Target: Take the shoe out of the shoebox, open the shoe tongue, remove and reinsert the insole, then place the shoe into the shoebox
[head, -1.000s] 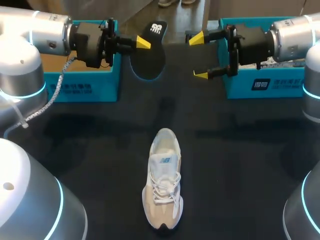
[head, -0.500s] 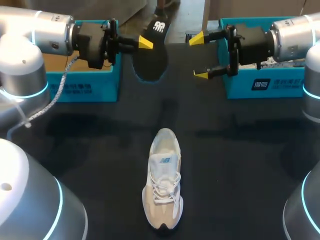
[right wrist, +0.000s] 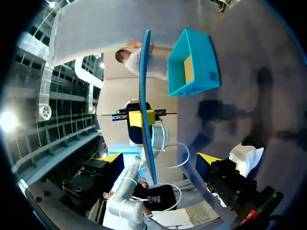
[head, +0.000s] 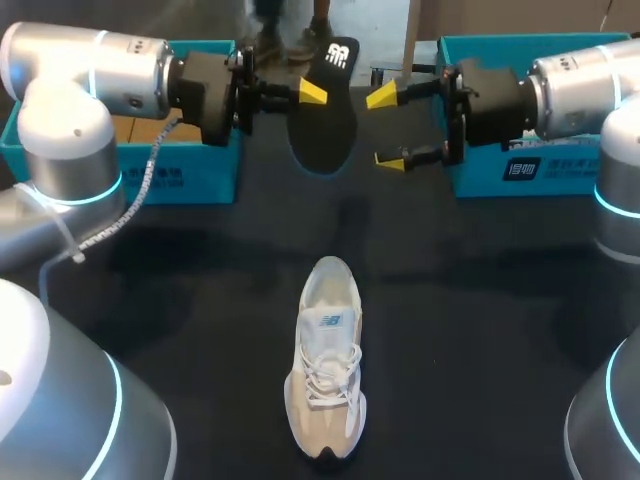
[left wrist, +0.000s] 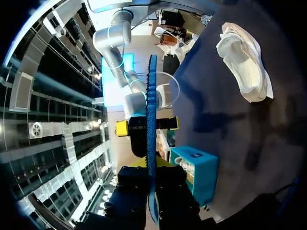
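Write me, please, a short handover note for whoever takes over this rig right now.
Left hand: shut on the flat black insole, held level above the far side of the black table.
Right hand: open, facing the insole, apart from it.
White-and-beige lace-up sneaker: on its sole mid-table, outside the far-left teal box and far-right teal box.
Done: sneaker out, insole removed.
Left: reinsert insole, box the sneaker.
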Controlling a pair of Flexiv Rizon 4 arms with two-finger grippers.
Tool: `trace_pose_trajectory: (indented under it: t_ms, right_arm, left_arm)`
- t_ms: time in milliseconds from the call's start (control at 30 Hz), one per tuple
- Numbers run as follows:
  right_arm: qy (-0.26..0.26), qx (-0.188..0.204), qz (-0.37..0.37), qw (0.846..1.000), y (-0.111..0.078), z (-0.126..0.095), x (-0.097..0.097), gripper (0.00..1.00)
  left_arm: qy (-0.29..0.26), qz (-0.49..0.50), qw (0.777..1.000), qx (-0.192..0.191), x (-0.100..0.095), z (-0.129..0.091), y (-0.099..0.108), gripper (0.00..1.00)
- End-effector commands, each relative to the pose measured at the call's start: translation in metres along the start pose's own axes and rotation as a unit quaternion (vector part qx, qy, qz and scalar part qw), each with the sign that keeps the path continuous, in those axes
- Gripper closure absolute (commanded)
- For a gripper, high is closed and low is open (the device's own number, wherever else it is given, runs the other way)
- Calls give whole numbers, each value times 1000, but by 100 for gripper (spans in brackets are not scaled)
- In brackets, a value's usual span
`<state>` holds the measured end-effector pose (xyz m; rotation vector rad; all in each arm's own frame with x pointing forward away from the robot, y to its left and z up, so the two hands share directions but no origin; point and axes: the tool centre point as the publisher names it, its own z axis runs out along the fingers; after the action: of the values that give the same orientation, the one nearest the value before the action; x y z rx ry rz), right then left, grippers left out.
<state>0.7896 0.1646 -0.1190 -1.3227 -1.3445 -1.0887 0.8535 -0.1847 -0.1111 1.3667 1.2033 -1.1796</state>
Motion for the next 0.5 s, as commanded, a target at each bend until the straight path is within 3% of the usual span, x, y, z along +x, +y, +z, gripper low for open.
trace_pose_trajectory:
  t_ms: [33,167,233,300,333,367,500]
  right_arm:
    - [4,-2,-12,1000,0,15,0,0]
    - [10,-6,-27,1000,-1,21,2,2]
    - [10,-6,-32,999,-2,24,2,15]
    - [9,-5,-35,999,-3,27,2,20]
    - [8,-5,-36,999,-3,29,1,40]
    - [7,-4,-37,999,-3,30,1,51]
    - [6,-3,-41,999,-4,32,-1,51]
  left_arm:
    - [-6,-1,1000,-7,4,6,-3,100]
    - [-6,-5,1000,-9,6,7,-4,100]
    - [-7,-6,1000,-9,7,9,-4,100]
    - [-8,-6,1000,-9,7,10,-5,100]
    - [-9,-7,1000,-8,7,11,-5,100]
    - [-10,-7,1000,-8,7,11,-5,100]
    - [-11,-7,1000,-5,7,13,-6,100]
